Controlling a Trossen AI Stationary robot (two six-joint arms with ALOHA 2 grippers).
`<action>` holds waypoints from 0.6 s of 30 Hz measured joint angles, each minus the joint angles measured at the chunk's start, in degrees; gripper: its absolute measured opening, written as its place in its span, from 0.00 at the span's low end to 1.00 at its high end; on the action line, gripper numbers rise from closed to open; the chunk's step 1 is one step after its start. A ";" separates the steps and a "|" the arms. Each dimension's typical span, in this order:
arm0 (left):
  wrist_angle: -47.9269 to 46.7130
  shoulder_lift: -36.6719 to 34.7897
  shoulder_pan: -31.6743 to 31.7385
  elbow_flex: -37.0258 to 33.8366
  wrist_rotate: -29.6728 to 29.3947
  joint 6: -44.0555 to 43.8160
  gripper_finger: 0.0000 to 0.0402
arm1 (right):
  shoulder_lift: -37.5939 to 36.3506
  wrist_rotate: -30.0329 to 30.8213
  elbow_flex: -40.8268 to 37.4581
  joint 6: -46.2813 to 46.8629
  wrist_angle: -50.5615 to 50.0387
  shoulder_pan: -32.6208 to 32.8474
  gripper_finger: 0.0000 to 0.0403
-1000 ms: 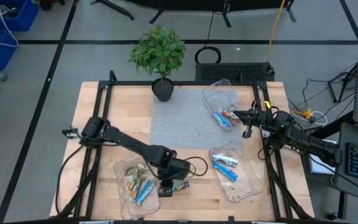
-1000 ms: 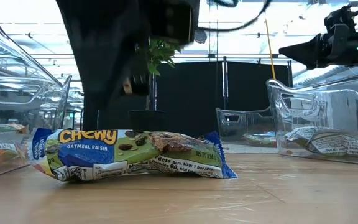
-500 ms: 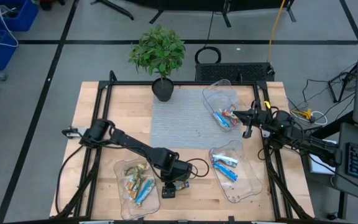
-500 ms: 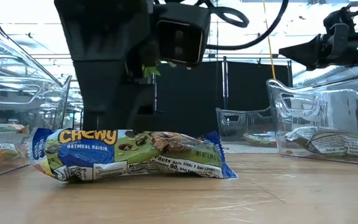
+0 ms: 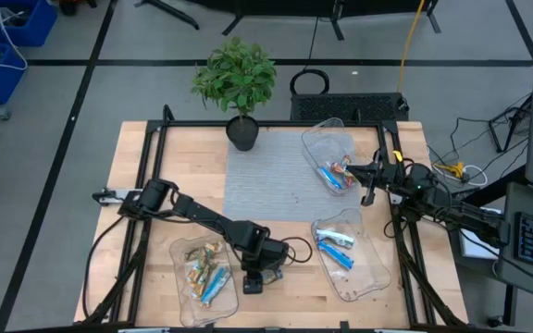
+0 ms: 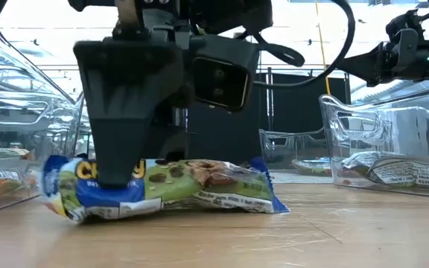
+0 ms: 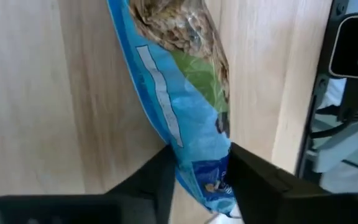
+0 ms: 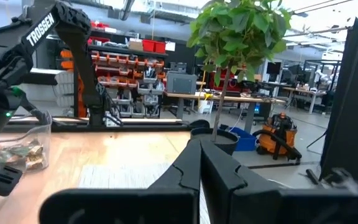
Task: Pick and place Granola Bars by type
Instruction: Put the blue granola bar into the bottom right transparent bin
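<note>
The surface [image 5: 155, 166] is a wooden top with a grey mat [image 5: 265, 183] at its middle and a potted plant [image 5: 237, 81] at its far edge. Three clear trays stand on it. The tray at the near left corner [image 5: 192, 296] holds a small heap of bars [image 5: 205, 274] in mixed wrappers, some gold, some blue. The tray at the near right [image 5: 364, 282] holds blue bars [image 5: 335, 248]. The tray toward the far right corner [image 5: 322, 139] holds a few more bars [image 5: 337, 174], blue and orange-red. So part of the sorting looks done to me, though I cannot read every wrapper from above.

My right arm waits by the far right tray, its gripper [image 5: 368, 183] shut and empty, raised above the surface.

My left arm reaches across to the near edge, between the two near trays. There one loose bar [image 6: 162, 190] lies flat on the wood, blue and green in its wrapper, the only bar I can see outside a tray. My left gripper [image 7: 194, 165] is down over one end of it, a finger on each side of the wrapper and both touching it, the jaws partly open. I judge the grip is just forming: the bar rests on the wood and is not lifted.

What is left, as I judge it, is to firm the hold, lift this bar and set it in the tray that matches its kind, then check the near left tray for bars that belong elsewhere.
</note>
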 joint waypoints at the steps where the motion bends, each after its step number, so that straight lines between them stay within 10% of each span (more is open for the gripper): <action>1: 0.07 0.00 0.00 0.00 -0.63 1.09 0.33 | 0.00 0.00 0.00 0.00 0.04 0.00 0.00; 6: 1.24 -0.20 0.06 0.00 -3.85 5.38 0.05 | -0.02 0.02 0.00 -0.11 0.09 0.00 0.00; 18: 0.17 -9.35 -0.44 -0.17 -22.31 18.08 0.02 | -0.02 0.22 0.00 -0.68 0.08 0.00 0.00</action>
